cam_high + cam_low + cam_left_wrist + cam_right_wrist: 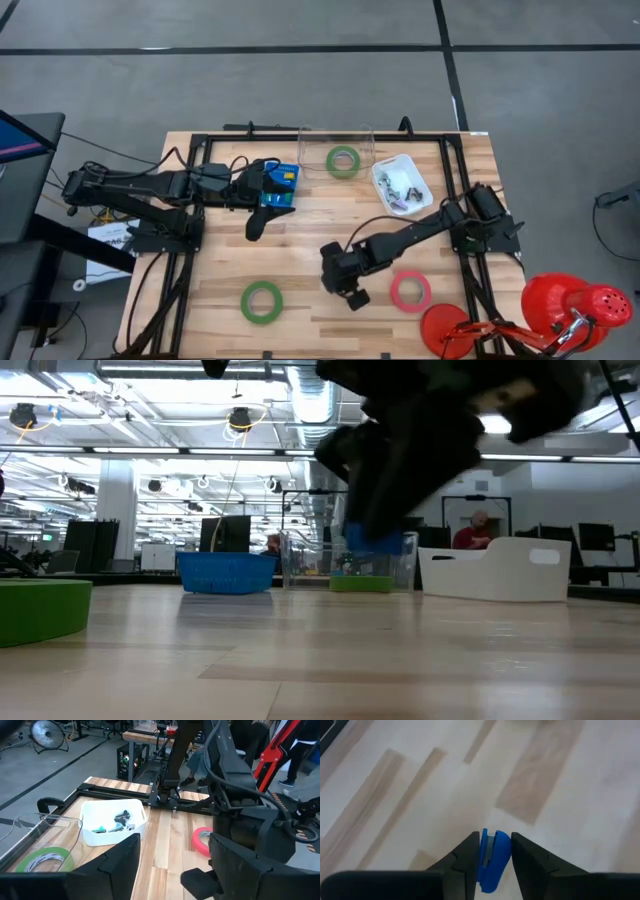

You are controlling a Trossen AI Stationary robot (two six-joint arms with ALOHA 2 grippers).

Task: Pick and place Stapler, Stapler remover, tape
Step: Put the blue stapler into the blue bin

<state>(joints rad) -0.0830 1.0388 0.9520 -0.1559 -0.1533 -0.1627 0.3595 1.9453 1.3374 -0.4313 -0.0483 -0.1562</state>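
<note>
Overhead view: right pincer [352, 292] sits low centre of the frame, between a green tape roll [261, 301] and the pink tape roll [410, 290]; another green roll [343, 160] lies in the clear bin [368, 135] at the top. Left pincer [258, 222] waits by the blue basket [291, 176], upper left of centre, its fingers parted and empty.

Desk-level view: a dark pincer [380, 510] hangs above the desk [320, 660], something blue showing at its tip.

Right wrist view: both fingers [466, 856] clamp a small blue stapler [491, 860], clear of the wood.

Judgement: the stapler's carry is in hand; next comes moving it across to a container and opening over it.
</note>
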